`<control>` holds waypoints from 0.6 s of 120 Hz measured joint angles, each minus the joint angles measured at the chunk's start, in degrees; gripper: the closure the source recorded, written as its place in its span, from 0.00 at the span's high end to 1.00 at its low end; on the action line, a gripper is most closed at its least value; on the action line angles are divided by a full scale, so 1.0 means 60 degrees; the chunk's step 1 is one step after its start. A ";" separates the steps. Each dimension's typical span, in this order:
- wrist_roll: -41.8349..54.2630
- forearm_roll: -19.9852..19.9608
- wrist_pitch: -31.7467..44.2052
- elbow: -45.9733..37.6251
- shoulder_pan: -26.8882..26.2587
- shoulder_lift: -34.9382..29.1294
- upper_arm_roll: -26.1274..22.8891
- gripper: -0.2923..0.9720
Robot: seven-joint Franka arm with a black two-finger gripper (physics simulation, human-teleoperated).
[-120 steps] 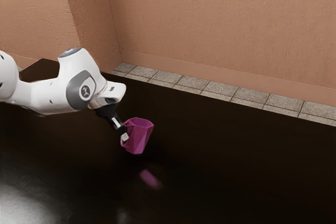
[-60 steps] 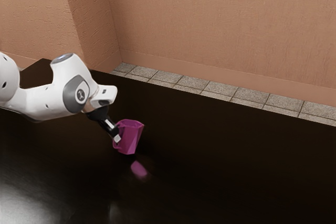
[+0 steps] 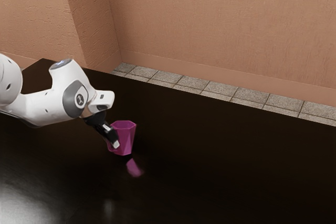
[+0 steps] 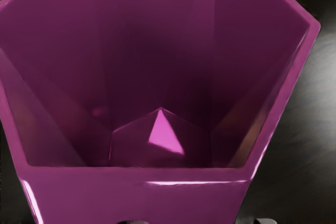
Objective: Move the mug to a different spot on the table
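A magenta faceted mug [image 3: 124,137] hangs upright just above the dark glossy table [image 3: 220,161], at the exterior view's left of centre. My black gripper [image 3: 113,138] comes down from the upper left and is shut on the mug's handle. A pink reflection of the mug lies on the table right under it. In the wrist view I look straight down into the mug [image 4: 157,77], its hexagonal rim and empty bottom close under my hand.
Beyond the table's far edge runs a strip of grey floor tiles [image 3: 220,88] below tan walls. A wall corner [image 3: 110,35] stands behind my arm. Bare tabletop stretches toward the exterior view's right and front.
My arm has carried the mug toward the exterior view's left and lowered it closer to the table. The mug has gone from tilted to upright.
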 joint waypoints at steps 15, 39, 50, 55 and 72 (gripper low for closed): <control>0.0023 -0.0012 -0.0008 -0.0015 0.0013 0.0000 0.0038 0.64; 0.0053 -0.0017 -0.0016 -0.0028 0.0008 0.0001 0.0044 0.72; 0.0063 -0.0018 -0.0022 -0.0031 0.0008 0.0000 0.0044 0.74; 0.0067 -0.0018 -0.0024 -0.0031 0.0008 0.0000 0.0044 0.74; 0.0079 -0.0018 -0.0028 -0.0031 0.0008 -0.0004 0.0044 0.76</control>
